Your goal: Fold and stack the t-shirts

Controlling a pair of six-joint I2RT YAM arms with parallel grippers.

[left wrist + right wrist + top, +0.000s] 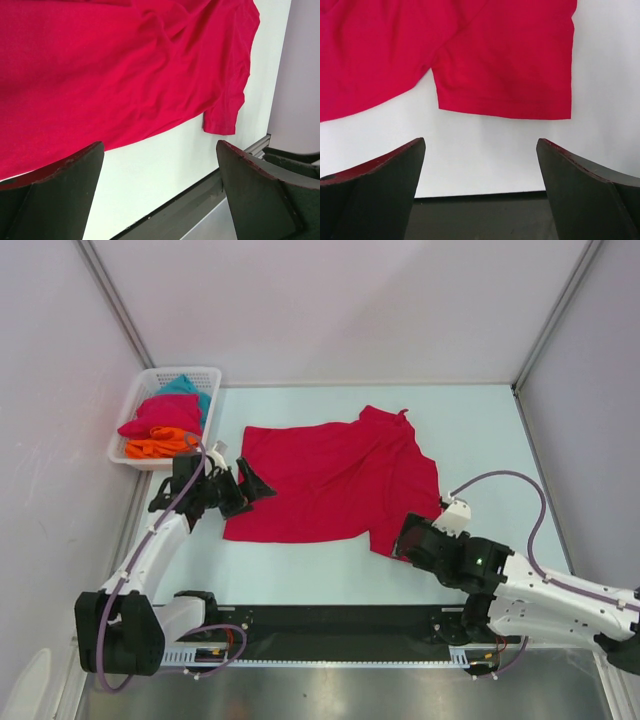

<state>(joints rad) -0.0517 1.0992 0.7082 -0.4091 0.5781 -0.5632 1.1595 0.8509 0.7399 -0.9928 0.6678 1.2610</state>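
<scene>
Two claws released, gripping nothing: left claw (250,483) at edge of spread crimson t-shirt (330,480) on counter (300,575), right claw (408,537) near its sleeve; other t-shirts (165,425) heaped in white mesh basket (122,437).

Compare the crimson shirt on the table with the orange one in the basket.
The crimson shirt lies spread out on the table; the orange shirt is bunched in the basket. The crimson shirt lies alone; the orange shirt is packed beside others. Both are plain cloth.
</scene>
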